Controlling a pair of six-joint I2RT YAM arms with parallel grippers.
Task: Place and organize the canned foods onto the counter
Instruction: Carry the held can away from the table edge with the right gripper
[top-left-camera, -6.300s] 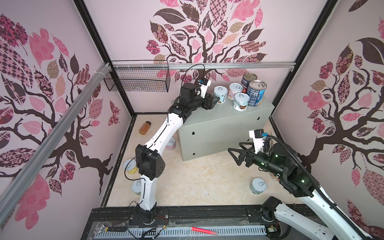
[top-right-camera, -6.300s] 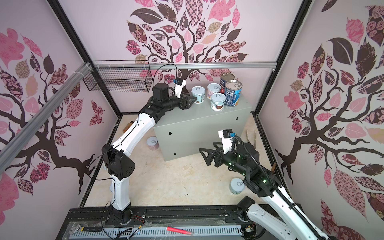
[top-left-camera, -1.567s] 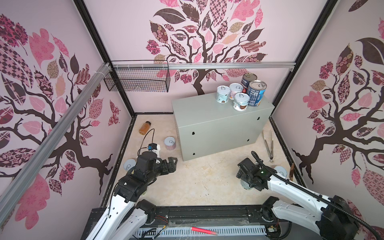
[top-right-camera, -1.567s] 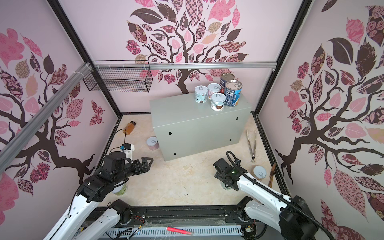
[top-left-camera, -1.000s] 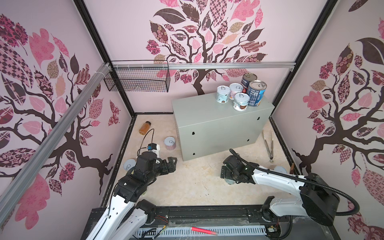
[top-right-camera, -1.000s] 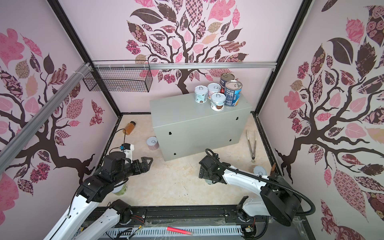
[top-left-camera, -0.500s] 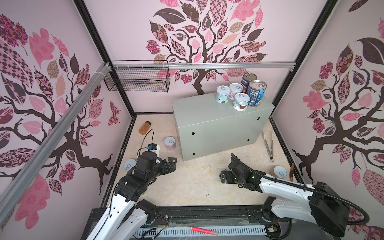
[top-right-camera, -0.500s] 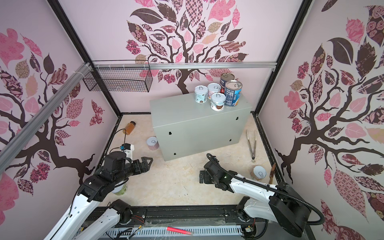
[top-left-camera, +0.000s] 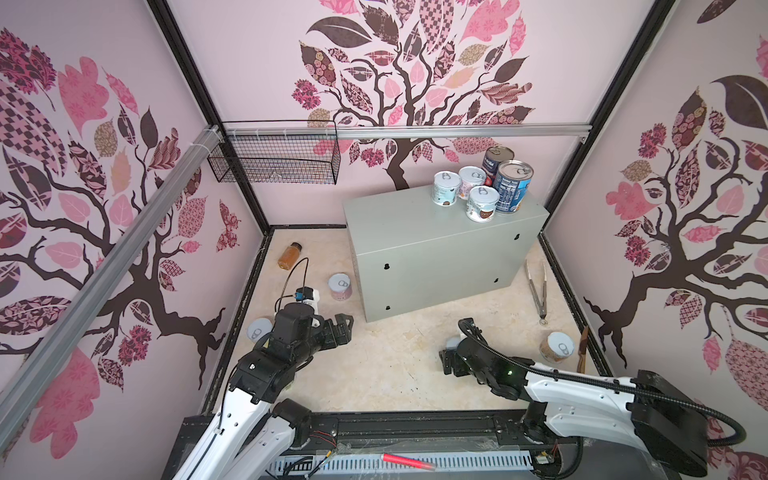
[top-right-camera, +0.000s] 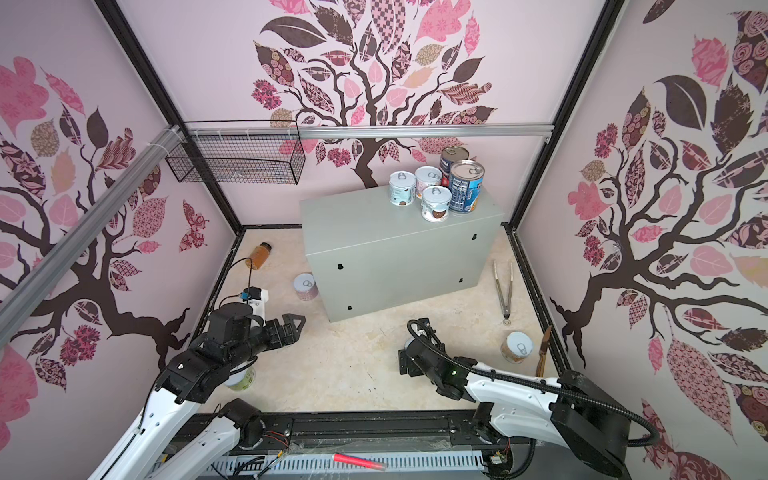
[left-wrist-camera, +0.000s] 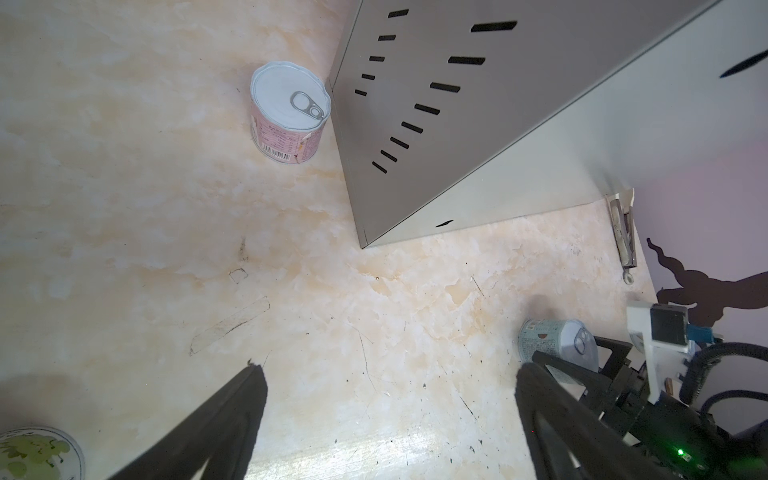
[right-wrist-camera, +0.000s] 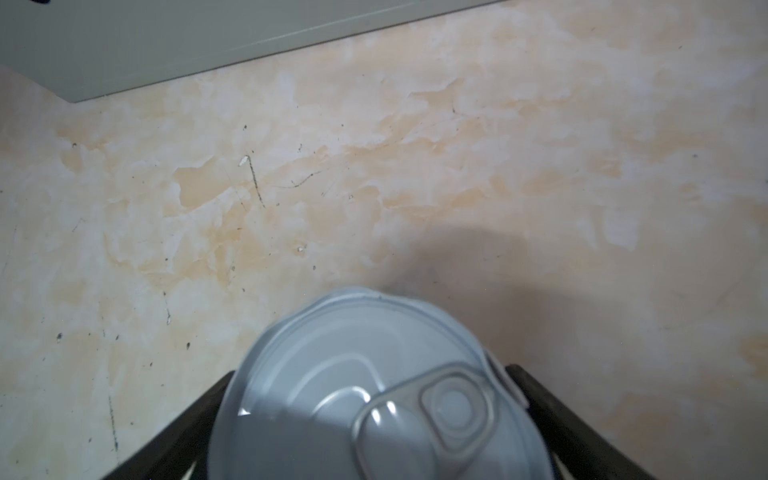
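Canned foods: five stand bunched at the right end of the bench top, upper right of centre in both top views. And the one in hand? — Ana

Short white-lidded can, upright on the floor, low in the frame and right of centre. The right end effector straddles it, jaws wide on either side of the lid. Whether they press on it, I cannot tell. — Ben

How would you finish the grasp? — Ana

Close evenly on the side wall, under the lid's rim, with the can centred, so it neither skids nor tips. Then, I judge, lift straight up before swinging, because the bench's front face stands not far behind it. — Ben

And the landing? — Ana

On the bare top left of the group, beside the short cans. Keep it off the tall blue can, which could topple. — Ben

The left end effector? — Ana

Wide and empty, hanging over the floor at lower left. The pink can by the bench's left corner looks like its likeliest pick. — Ben
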